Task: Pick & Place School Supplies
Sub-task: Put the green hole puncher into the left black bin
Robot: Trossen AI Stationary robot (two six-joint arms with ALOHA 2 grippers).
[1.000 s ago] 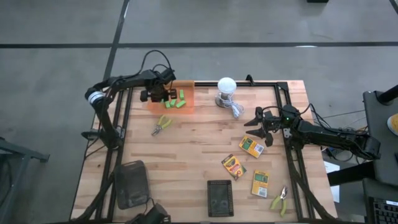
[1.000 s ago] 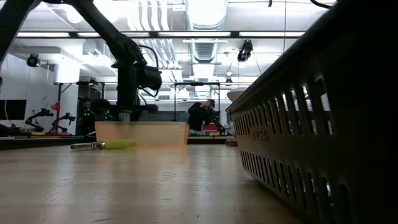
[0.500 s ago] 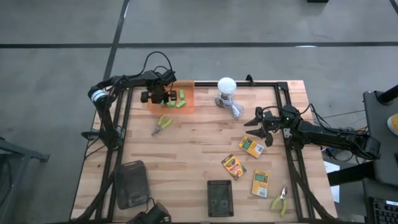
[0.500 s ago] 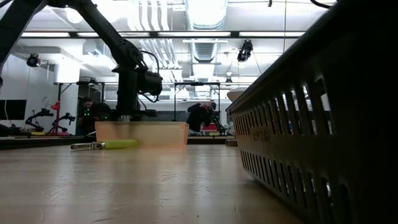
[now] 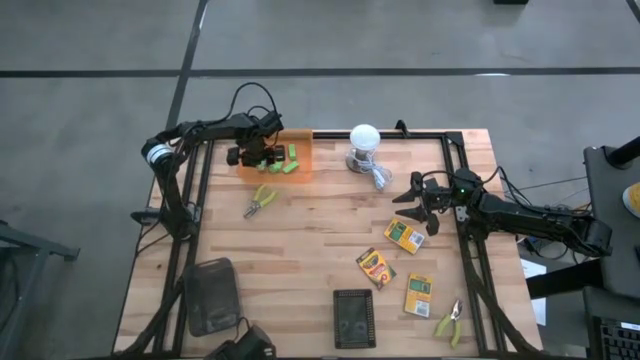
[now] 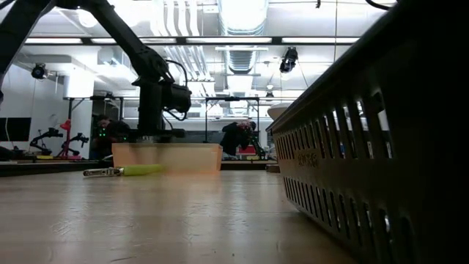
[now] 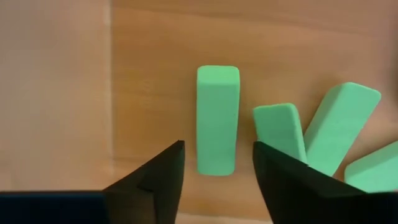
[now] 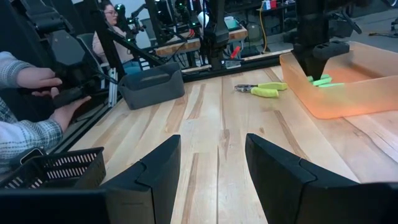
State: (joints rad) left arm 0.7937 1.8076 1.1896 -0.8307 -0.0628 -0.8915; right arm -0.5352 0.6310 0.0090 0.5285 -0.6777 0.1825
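Note:
Several bright-green blocks (image 5: pixel 285 160) lie flat on the floor of an orange tray (image 5: pixel 300 172) at the table's far left. My left gripper (image 5: pixel 255 156) is open just above them. In the left wrist view its fingers stand either side of one block (image 7: pixel 217 118), apart from it, with other blocks (image 7: pixel 341 127) beside. One pair of green-handled pliers (image 5: pixel 262 198) lies near the tray and another (image 5: pixel 449 322) lies at the near right. Three crayon boxes (image 5: pixel 405 235) (image 5: pixel 376 267) (image 5: pixel 418 294) lie flat at the right. My right gripper (image 5: pixel 420 205) is open and empty beside them.
A white bulb-like object with a cable (image 5: pixel 364 142) stands at the far middle. A grey basket (image 5: pixel 211 295) and a black basket (image 5: pixel 352 318) stand at the near edge. A person's hands (image 8: pixel 37 81) show beyond the table's near edge.
My left gripper has opened wider. My right arm has kept still.

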